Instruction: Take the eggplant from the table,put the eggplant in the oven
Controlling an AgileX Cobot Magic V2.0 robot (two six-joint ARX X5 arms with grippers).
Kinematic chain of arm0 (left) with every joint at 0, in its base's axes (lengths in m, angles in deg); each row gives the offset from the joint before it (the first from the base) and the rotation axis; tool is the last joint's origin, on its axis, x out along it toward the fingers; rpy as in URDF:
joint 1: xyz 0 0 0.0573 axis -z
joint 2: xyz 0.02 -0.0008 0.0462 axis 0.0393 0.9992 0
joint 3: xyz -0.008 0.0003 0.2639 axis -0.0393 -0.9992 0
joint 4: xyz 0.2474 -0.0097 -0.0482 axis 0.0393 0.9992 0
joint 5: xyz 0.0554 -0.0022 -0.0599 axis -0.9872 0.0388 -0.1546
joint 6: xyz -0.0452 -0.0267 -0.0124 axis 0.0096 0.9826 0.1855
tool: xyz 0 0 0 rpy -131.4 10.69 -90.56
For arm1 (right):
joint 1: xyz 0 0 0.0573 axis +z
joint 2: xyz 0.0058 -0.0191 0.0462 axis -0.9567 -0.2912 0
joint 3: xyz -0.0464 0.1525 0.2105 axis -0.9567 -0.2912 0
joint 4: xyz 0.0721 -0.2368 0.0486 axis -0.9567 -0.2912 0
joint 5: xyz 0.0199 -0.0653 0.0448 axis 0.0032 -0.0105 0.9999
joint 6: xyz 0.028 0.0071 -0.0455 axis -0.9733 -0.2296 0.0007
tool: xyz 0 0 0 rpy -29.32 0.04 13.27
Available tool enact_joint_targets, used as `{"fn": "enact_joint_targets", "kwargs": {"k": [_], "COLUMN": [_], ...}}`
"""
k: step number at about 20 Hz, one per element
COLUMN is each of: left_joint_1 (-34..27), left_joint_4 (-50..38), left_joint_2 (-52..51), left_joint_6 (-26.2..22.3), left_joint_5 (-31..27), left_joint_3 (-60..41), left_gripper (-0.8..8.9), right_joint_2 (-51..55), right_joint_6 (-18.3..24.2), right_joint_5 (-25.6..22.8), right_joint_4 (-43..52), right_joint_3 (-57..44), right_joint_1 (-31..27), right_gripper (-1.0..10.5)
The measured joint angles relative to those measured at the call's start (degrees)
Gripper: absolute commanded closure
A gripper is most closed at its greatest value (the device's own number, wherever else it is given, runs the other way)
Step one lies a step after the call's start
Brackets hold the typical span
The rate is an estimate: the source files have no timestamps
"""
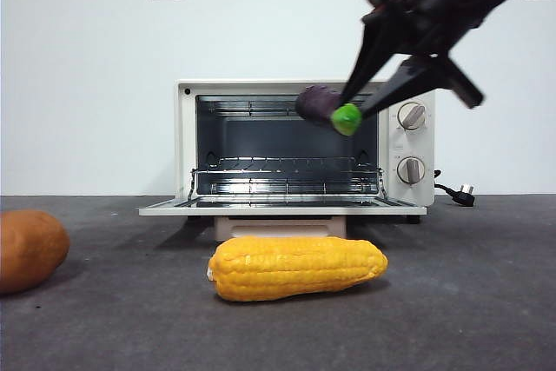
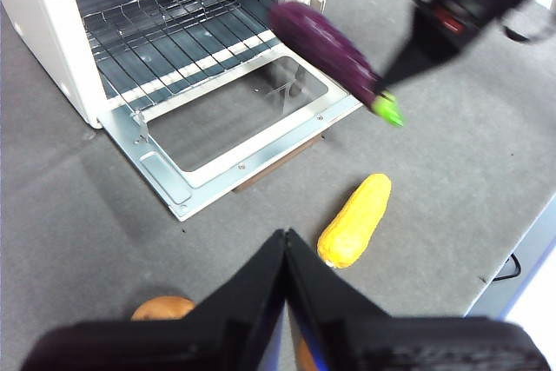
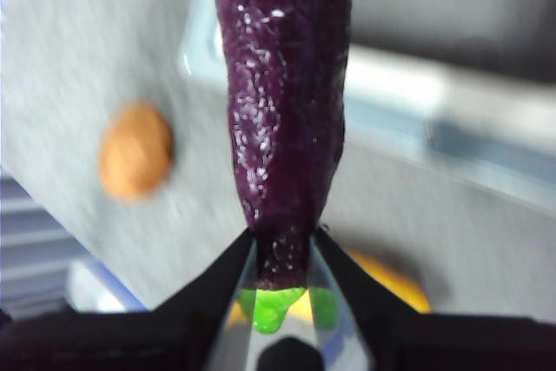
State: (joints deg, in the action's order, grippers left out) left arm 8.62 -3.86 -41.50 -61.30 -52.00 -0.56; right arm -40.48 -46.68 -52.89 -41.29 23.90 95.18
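Observation:
The dark purple eggplant [image 1: 318,102] with its green stem cap hangs in the air in front of the open oven [image 1: 186,141], level with the upper part of the cavity. My right gripper [image 1: 352,110] comes in from the upper right and is shut on the eggplant's stem end [image 3: 280,258]. From the left wrist view the eggplant [image 2: 321,45] floats above the lowered glass door [image 2: 234,115], pointing toward the wire rack [image 2: 165,19]. My left gripper [image 2: 285,245] is shut on nothing, high above the grey table [image 1: 469,301].
A yellow corn cob [image 1: 297,268] lies on the table just in front of the oven door. An orange-brown potato [image 1: 28,249] sits at the left edge. The oven's knobs [image 1: 411,115] are on its right panel, with its plug [image 1: 463,195] behind.

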Motion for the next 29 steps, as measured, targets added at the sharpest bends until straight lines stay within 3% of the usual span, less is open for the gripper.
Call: {"fn": "enact_joint_targets", "kwargs": {"k": [10,18,24,27,29], "left_joint_1": [0.0,0.0,0.6,0.7,0.7], "left_joint_4": [0.3,0.3,0.4,0.6,0.6], "left_joint_2": [0.0,-0.1,-0.4,-0.4,-0.4], "left_joint_6": [0.0,0.0,0.0,0.1,0.4], "left_joint_5": [2.9,3.0,3.0,3.0,3.0], "left_joint_3": [0.0,0.0,0.0,0.0,0.0], "left_gripper": [8.19,8.19,8.19,8.19,8.19], "right_joint_2": [-17.8,-19.9,-19.9,-20.0,-20.0], "right_joint_6": [-15.4,-25.5,-26.8,-26.9,-27.0], "right_joint_5": [1.3,-14.4,-20.1,-21.4,-23.1], "right_joint_4": [3.7,13.0,14.3,14.6,14.7], "right_joint_3": [19.0,20.1,20.1,20.1,20.1], "right_joint_1": [0.0,0.0,0.0,0.0,0.0], "right_gripper": [9.6,9.6,9.3,8.1,8.1]}}
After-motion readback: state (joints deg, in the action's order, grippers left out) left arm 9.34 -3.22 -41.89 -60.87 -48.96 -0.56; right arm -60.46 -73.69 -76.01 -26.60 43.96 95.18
